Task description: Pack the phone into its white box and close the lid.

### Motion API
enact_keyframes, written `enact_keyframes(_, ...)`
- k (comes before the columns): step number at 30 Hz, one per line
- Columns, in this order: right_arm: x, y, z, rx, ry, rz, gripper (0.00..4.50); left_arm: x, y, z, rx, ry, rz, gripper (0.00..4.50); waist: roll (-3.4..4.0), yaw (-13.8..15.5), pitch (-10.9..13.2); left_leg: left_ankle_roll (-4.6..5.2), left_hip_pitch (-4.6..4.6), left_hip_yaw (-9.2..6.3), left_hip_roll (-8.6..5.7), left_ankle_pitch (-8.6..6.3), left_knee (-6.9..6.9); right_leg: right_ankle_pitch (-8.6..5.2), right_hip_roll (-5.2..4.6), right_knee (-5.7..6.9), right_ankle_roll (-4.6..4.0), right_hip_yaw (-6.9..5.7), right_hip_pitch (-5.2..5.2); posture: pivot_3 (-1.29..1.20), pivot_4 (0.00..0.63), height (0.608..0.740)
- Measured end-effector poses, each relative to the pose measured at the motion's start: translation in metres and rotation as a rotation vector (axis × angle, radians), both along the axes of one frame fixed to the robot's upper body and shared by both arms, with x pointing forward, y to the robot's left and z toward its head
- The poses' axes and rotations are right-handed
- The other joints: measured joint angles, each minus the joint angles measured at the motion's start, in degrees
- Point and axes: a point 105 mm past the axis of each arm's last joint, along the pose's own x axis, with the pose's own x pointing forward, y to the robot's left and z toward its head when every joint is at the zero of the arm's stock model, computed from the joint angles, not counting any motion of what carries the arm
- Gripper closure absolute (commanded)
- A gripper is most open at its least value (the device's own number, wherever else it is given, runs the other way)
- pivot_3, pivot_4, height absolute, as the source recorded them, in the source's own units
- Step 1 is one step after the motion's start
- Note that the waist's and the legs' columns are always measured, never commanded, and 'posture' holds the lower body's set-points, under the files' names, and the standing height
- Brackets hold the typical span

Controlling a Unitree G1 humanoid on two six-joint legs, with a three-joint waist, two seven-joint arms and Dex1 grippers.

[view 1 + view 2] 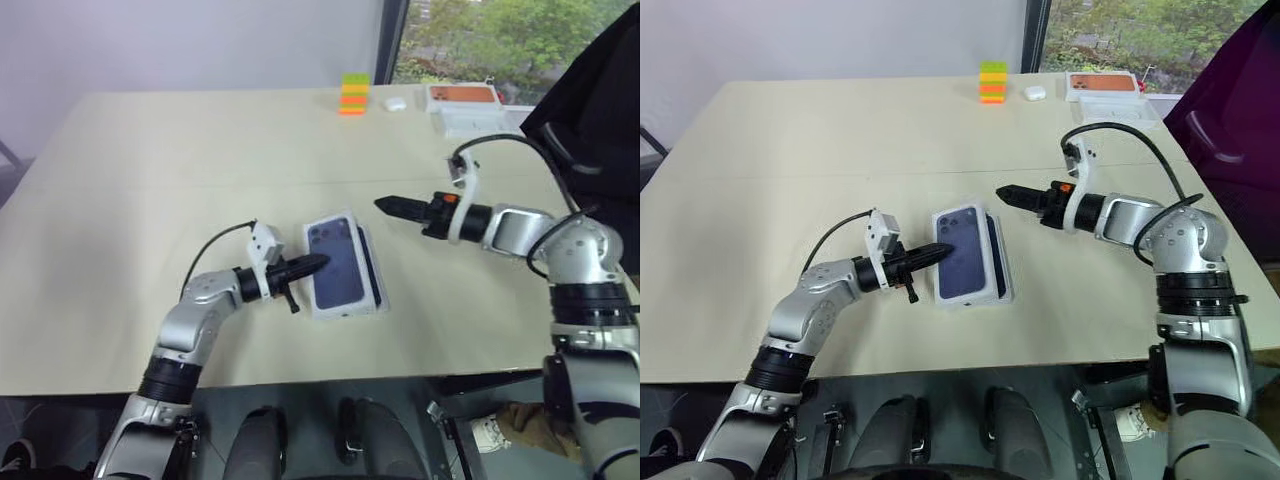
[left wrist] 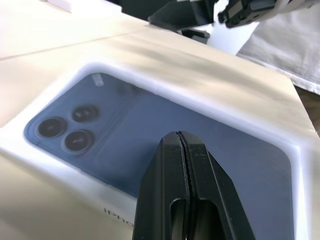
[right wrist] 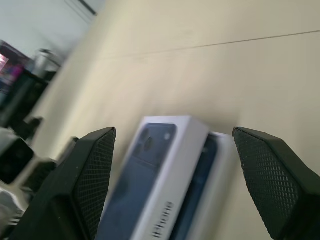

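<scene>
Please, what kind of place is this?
Probably an office or a lab room: a large beige table beside a window with trees outside, and on it a white phone box with the lid and stacked coloured blocks.

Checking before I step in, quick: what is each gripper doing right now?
Left gripper: closed, holding nothing, tip over the lid.
Right gripper: open, holding nothing, in the air beside the lid.
</scene>
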Motion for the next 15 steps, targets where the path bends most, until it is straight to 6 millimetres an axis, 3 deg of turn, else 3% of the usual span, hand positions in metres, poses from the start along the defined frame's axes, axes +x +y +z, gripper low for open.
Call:
enact_keyframes(7, -0.009, 0.004, -0.031, -0.245, -0.081, 0.089, 0.60, 0.003, 0.004, 0.002, 0.007, -0.013, 0.026, 4.50, 0.00, 0.0, 0.0, 0.00, 0.00, -0.02, 0.02, 0.00, 0.03, -0.03, 0.01, 0.03, 0.06, -0.02, -0.01, 0.00, 0.150, 0.740)
enact_keyframes(9, -0.010, 0.007, -0.031, -0.256, -0.118, 0.107, 1.34, 0.005, 0.016, 0.009, 0.018, -0.017, 0.046, 4.50, -0.01, 0.0, 0.0, 0.00, 0.01, -0.04, 0.02, 0.00, 0.03, -0.03, 0.01, 0.04, 0.05, -0.01, -0.01, 0.00, 0.150, 0.740)
enact_keyframes(12, -0.009, 0.011, -0.027, -0.270, -0.165, 0.119, 2.80, 0.006, 0.037, 0.026, 0.038, -0.052, 0.083, 4.50, -0.01, 0.1, 0.0, 0.00, 0.01, -0.05, 0.03, 0.00, 0.03, -0.03, 0.01, 0.04, 0.05, -0.02, -0.01, 0.00, 0.150, 0.740)
enact_keyframes(15, -0.008, 0.010, -0.025, -0.326, -0.228, 0.130, 4.36, 0.003, 0.052, 0.022, 0.112, -0.028, 0.086, 4.50, 0.00, 0.1, 0.0, 0.00, 0.02, -0.04, 0.02, 0.00, 0.02, -0.03, -0.01, 0.03, 0.05, -0.04, -0.01, 0.00, 0.150, 0.740)
